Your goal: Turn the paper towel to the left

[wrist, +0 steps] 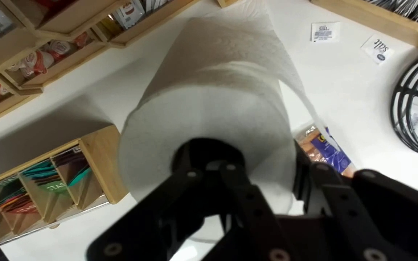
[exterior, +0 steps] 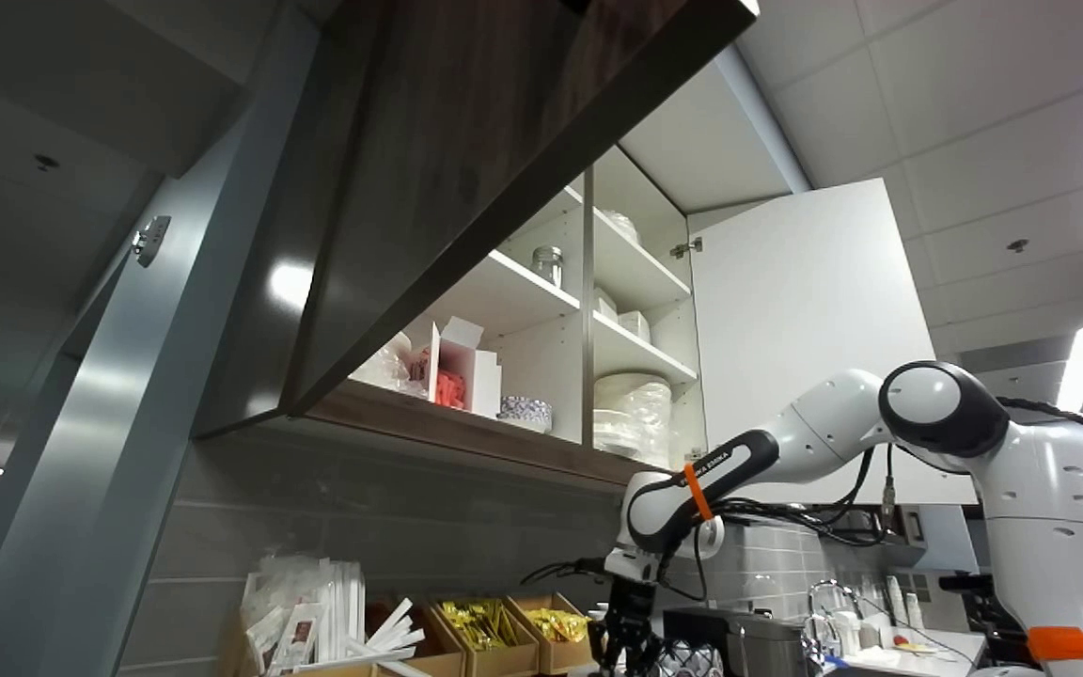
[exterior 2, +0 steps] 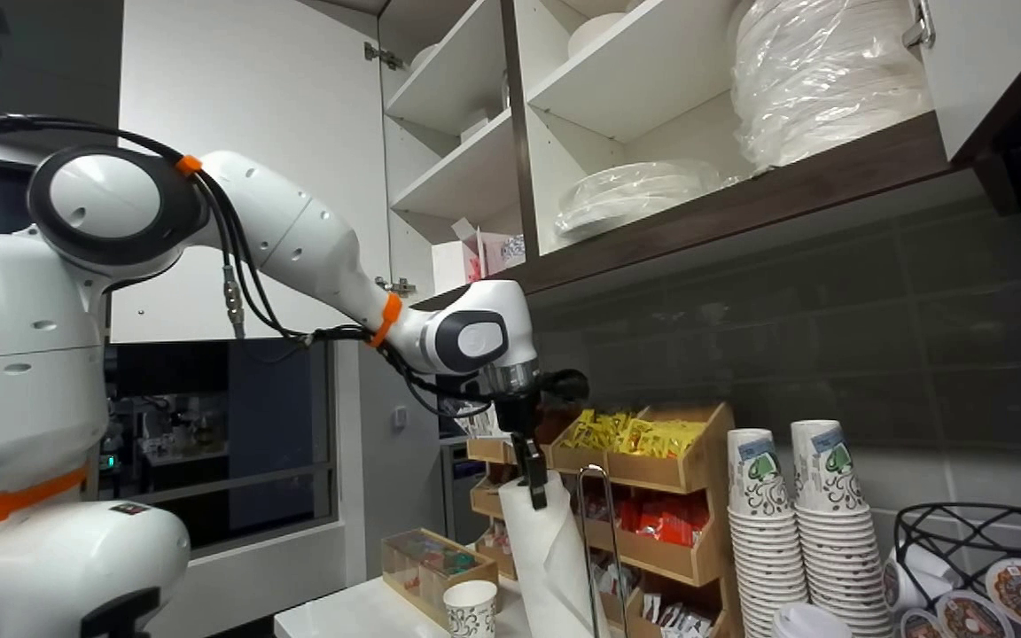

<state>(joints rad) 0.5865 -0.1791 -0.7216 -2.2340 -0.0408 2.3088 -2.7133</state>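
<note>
Beneath the gripper point(exterior 2: 532, 489) stands the paper towel roll point(exterior 2: 548, 560), pinched by its wall.

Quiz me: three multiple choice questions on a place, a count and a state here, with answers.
1. Where is the end effector?
A. In the cabinet
B. Over the wire basket
C. At the top of the paper towel roll

2. How many tall paper cup stacks show?
A. Two
B. Four
C. Five

3. The roll's outer sheet is:
A. Torn off
B. Partly unwound
C. Wound flat

C, it reaches the roll's end in the wrist view.
A, two side by side in an exterior view.
B, its edge juts out in the wrist view.
</note>
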